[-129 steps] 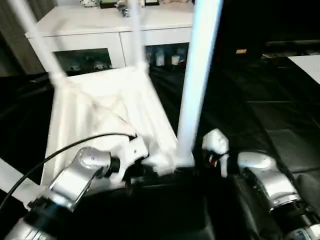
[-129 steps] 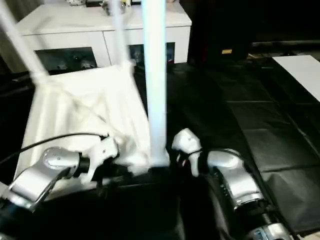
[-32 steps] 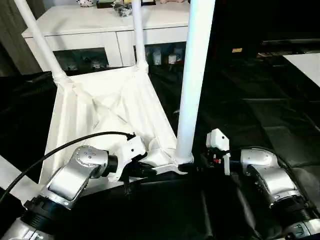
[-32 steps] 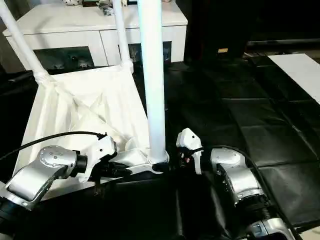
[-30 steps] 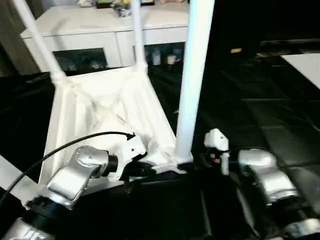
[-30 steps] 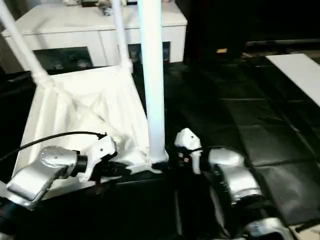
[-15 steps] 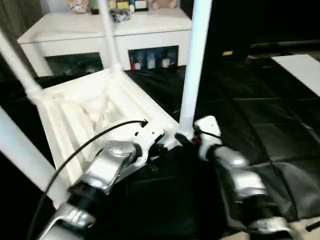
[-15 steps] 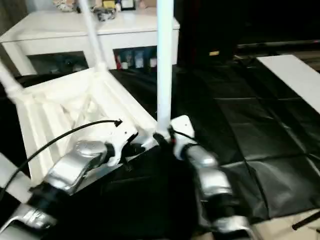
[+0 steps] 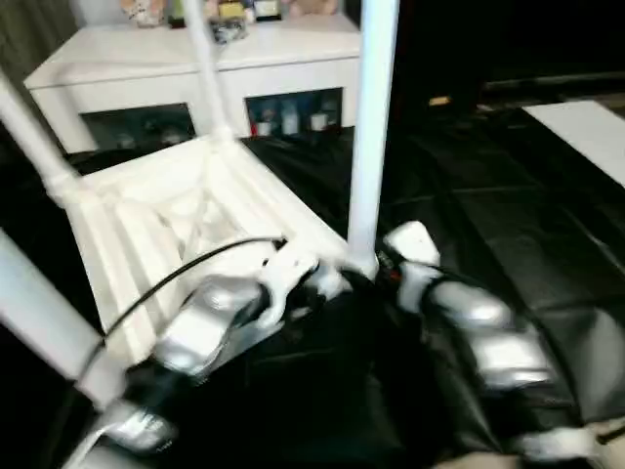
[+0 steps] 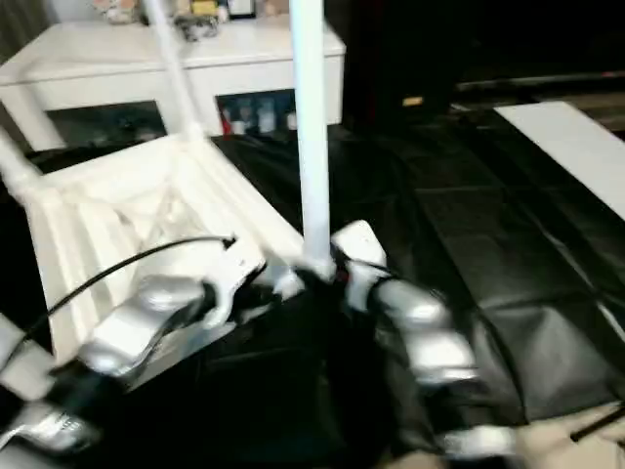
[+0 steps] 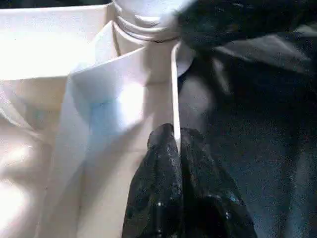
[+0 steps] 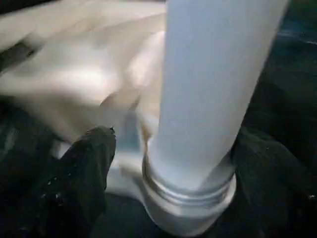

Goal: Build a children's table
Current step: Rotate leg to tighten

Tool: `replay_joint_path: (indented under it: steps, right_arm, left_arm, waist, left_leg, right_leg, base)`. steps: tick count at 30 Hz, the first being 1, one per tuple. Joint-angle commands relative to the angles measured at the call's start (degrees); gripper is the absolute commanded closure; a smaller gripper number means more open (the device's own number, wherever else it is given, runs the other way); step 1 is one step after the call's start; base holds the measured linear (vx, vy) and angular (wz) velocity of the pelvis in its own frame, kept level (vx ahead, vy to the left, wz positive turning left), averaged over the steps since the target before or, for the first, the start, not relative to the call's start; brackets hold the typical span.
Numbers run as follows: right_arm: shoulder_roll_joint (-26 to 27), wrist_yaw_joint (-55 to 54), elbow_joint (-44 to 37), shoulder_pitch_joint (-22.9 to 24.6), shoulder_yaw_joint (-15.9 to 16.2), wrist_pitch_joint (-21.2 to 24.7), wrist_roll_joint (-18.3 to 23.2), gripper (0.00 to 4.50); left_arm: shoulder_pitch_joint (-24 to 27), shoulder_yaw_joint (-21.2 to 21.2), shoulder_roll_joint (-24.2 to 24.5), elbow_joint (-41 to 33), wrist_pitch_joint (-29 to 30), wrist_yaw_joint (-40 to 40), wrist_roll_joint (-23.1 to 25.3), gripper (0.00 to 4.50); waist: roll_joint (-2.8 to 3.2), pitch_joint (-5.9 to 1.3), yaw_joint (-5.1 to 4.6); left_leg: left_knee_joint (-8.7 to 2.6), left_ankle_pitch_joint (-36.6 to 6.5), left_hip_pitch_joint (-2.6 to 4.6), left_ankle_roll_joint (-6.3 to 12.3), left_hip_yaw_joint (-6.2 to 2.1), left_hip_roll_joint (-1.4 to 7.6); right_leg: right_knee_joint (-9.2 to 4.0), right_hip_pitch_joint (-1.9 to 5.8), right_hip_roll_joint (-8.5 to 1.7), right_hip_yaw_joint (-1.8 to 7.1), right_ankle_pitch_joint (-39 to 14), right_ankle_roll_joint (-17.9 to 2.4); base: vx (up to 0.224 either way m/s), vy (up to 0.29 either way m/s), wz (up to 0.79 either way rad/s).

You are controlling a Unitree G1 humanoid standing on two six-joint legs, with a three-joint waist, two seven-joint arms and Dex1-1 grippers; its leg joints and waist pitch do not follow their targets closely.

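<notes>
The children's table [image 9: 166, 210] lies upside down on black sheeting, ribbed underside up, with white legs standing up from its corners. My left gripper [image 11: 176, 139] is shut on the thin rim of the table top [image 11: 173, 89], right by the near corner leg [image 9: 369, 127]. My right gripper [image 12: 173, 144] is open around that leg's base collar [image 12: 188, 198]. One finger [image 12: 86, 173] stands clear on one side, and the other finger [image 12: 270, 173] sits close on the far side. In the head view both grippers meet at this corner [image 9: 352, 269].
A white cabinet [image 9: 283, 44] with glass doors stands behind the table. Two far legs [image 9: 200, 59] [image 9: 29, 127] and a near left leg [image 9: 39, 322] rise steeply. Black sheeting [image 9: 508, 215] covers the floor to the right. A white panel [image 9: 586, 127] lies at the far right.
The whole view has swung, so the camera moved. My right gripper's fingers have spread away from the leg's base. My left gripper keeps its grip on the rim.
</notes>
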Motion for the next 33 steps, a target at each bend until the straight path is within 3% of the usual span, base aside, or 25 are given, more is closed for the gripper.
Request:
replay_joint_path:
  steps: [1, 2, 5, 7, 10, 11, 14, 18, 20, 26, 33]
  right_arm:
    - [-0.88, 5.07, -1.49, 0.31, 1.24, -1.44, 1.02, 0.63]
    - [-2.03, 6.84, -1.59, 0.28, 1.05, -1.51, 1.47, 0.63]
    - [-4.85, 12.30, -2.17, -0.05, 1.70, -1.81, 2.28, 0.63]
    - [-5.27, 13.22, -2.27, -0.15, 1.99, -1.92, 2.46, 0.63]
    - [-5.81, 15.36, -2.39, -0.30, 2.64, -1.79, 3.40, 0.63]
    - [-5.78, 16.44, -2.32, -0.34, 3.10, -1.83, 3.32, 0.63]
    - [-5.90, 17.17, -1.37, -0.55, 4.11, -2.75, 2.12, 0.63]
    - [-6.03, 17.60, -0.31, -0.84, 4.28, -3.07, 1.99, 0.96]
    - [-6.05, 17.61, -0.03, -1.08, 3.86, -2.73, 2.56, 1.30]
    - [-5.99, 18.04, 0.32, -1.23, 3.20, -2.63, 3.16, 1.79]
    - [-4.86, 14.41, 2.39, -1.76, 2.76, -2.21, 2.19, 1.98]
  left_arm:
    - [1.03, -2.57, 1.56, -2.22, -0.69, -5.39, -0.91, 4.50]
    - [1.79, -2.47, 2.93, -3.87, -0.52, -7.19, -1.80, 4.50]
    - [4.28, -2.16, 7.80, -9.34, -1.77, -15.04, -5.39, 4.50]
    - [4.65, -2.01, 8.53, -10.30, -1.65, -16.13, -6.01, 4.50]
    - [4.90, -1.60, 9.18, -11.25, -1.40, -16.01, -6.48, 4.50]
    - [4.93, -1.47, 9.36, -11.33, -1.39, -16.02, -6.40, 4.50]
    - [5.00, -1.40, 9.54, -11.30, -1.28, -15.88, -6.15, 4.50]
    - [5.18, -1.38, 9.55, -11.32, -1.34, -15.69, -5.98, 4.50]
    - [5.18, -1.40, 9.52, -11.39, -1.24, -15.63, -6.01, 4.50]
    - [5.14, -1.44, 9.24, -11.18, -1.32, -15.54, -5.81, 4.50]
    - [5.34, -1.77, 8.86, -10.50, -1.02, -14.62, -5.17, 4.50]
  waist:
    - [-0.39, -3.54, 0.37]
    - [-0.28, -3.62, 0.60]
    - [-0.28, -4.14, 1.38]
    - [-0.08, -4.17, 1.62]
    - [-0.20, -3.95, 1.84]
    - [-0.52, -3.86, 1.87]
    - [-0.36, -3.63, 1.92]
    - [-0.54, -3.53, 1.78]
    - [-0.57, -3.50, 1.70]
    - [-0.66, -3.64, 1.54]
    - [-0.73, -3.64, 1.47]
  left_leg:
    - [-4.64, -19.27, 0.83, 3.52, -0.39, 2.11]
    - [-4.43, -18.17, 1.14, 3.92, -0.22, 2.12]
    - [-3.89, -9.64, 0.49, 6.26, -0.17, 2.22]
    - [-3.87, -8.65, 0.53, 6.68, -0.18, 2.38]
    - [-4.02, -9.91, 0.80, 6.11, -0.04, 2.46]
    - [-4.11, -11.27, 0.84, 5.29, 0.02, 2.45]
    - [-4.36, -13.46, 0.92, 4.18, 0.01, 2.49]
    - [-4.49, -16.30, 1.04, 2.62, -0.01, 2.41]
    - [-4.50, -16.09, 0.91, 2.64, -0.04, 2.37]
    - [-4.31, -14.50, 0.69, 3.17, -0.07, 2.29]
    - [-4.25, -14.10, 0.71, 3.42, -0.06, 2.30]
  right_leg:
    - [-3.61, 2.12, -2.40, 1.74, -14.22, -12.68]
    - [-3.52, 1.86, -2.36, 1.86, -13.41, -13.66]
    - [-2.08, 2.57, -2.06, 1.51, -4.97, -15.56]
    - [-1.82, 2.61, -2.10, 1.46, -3.75, -16.01]
    - [-1.87, 2.48, -1.93, 1.48, -5.51, -16.08]
    - [-2.07, 2.47, -1.94, 1.54, -7.08, -15.66]
    - [-2.35, 2.35, -2.03, 1.61, -10.50, -14.91]
    - [-2.75, 2.20, -2.13, 1.76, -14.60, -13.53]
    - [-2.80, 2.25, -2.12, 1.78, -14.78, -13.29]
    - [-2.64, 2.36, -2.12, 1.73, -14.02, -13.29]
    - [-2.59, 2.28, -2.06, 1.67, -14.04, -13.54]
  base:
    - [0.063, -0.030, 0.14]
    - [0.063, -0.030, 0.14]
    - [0.018, -0.011, 0.03]
    - [0.000, 0.000, 0.00]
    - [0.000, 0.000, 0.00]
    - [0.000, 0.000, 0.00]
    - [0.000, 0.000, 0.00]
    - [0.000, 0.000, 0.00]
    - [0.000, 0.000, 0.00]
    - [0.000, 0.000, 0.00]
    - [0.000, 0.000, 0.00]
